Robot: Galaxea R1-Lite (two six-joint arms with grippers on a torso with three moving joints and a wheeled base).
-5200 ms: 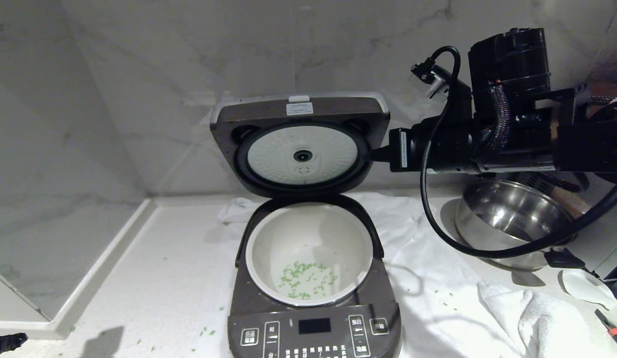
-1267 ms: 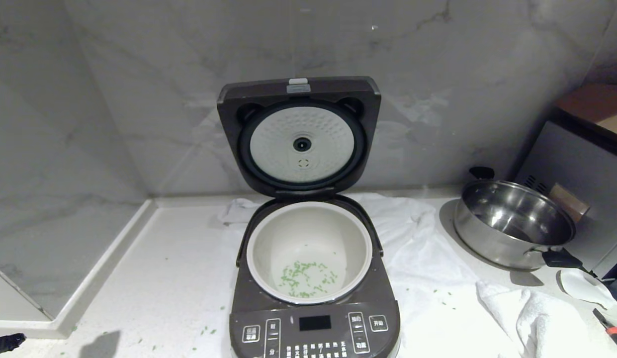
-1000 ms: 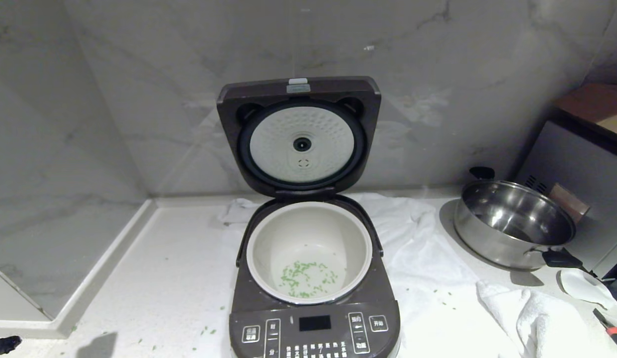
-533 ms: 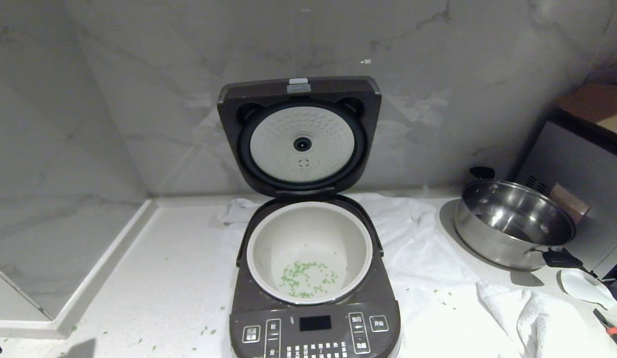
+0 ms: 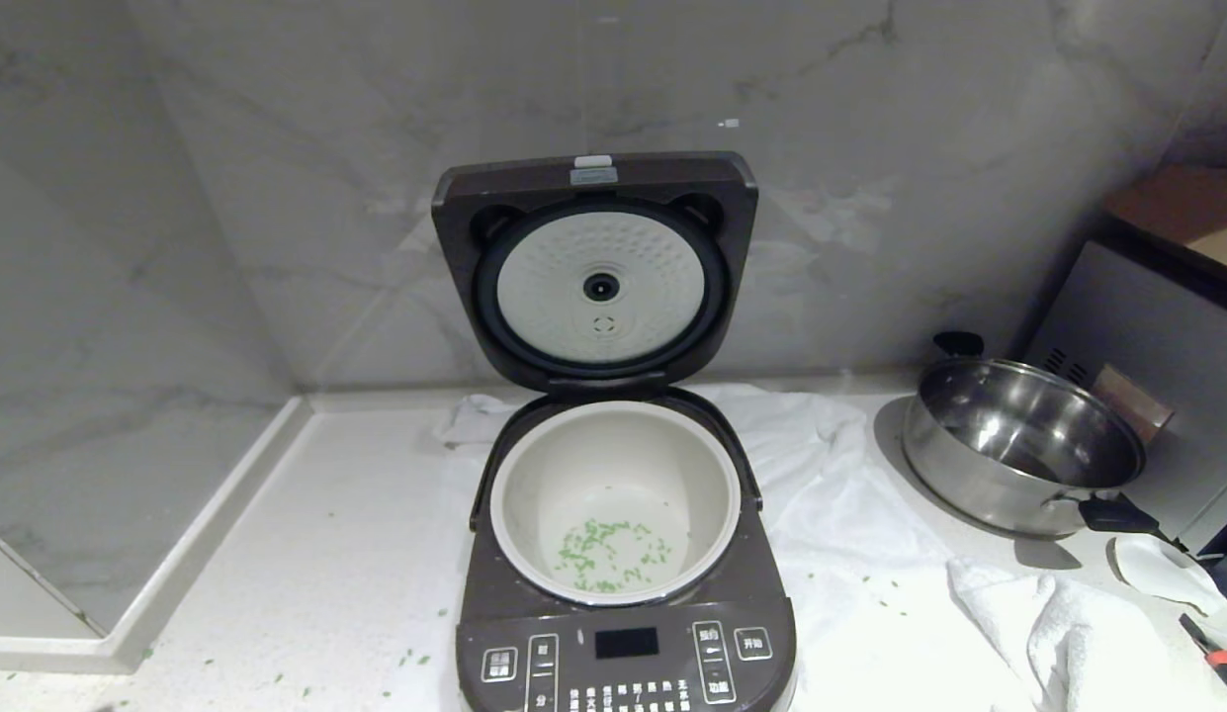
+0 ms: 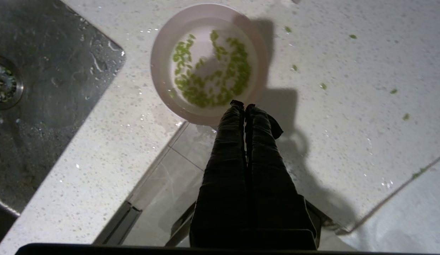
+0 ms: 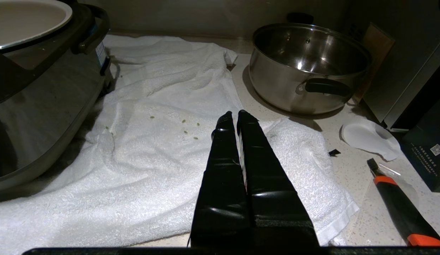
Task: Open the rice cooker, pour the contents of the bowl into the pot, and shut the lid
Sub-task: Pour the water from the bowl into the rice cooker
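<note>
- The rice cooker [image 5: 623, 554] sits in the middle of the white desk [image 5: 306, 554], on a white towel [image 5: 850, 554].
- Its lid [image 5: 595, 267] stands straight up at the back, wide open. The round white plate inside the lid faces the front.
- The pot [image 5: 615, 499] sits in the cooker. It is white and deep.
- A few little green bits [image 5: 608, 556] lie on the bottom of the pot. More green bits are scattered on the desk and the towel.
- The bowl [image 6: 205, 62] is small and pale pink. It sits on the desk next to the corner of a dark sink [image 6: 46, 106].
- The bowl has lots of green bits in it.
- The left gripper [image 6: 244, 105] hangs over the near rim of the bowl. Its jaws are pressed together and hold nothing. The tips do not touch the rim.
- The right gripper [image 7: 234, 115] is high over the towel, to the right of the cooker. Its jaws are pressed together too, with nothing in them.
- A shiny steel pan [image 5: 1018, 445] with black handles sits to the right of the cooker, off the towel.
- A grey box [image 5: 1147, 376] stands behind the pan.
- A tool with an orange and black handle [image 7: 400, 205] lies on the desk near the right edge.
- No arm shows in the head view.
</note>
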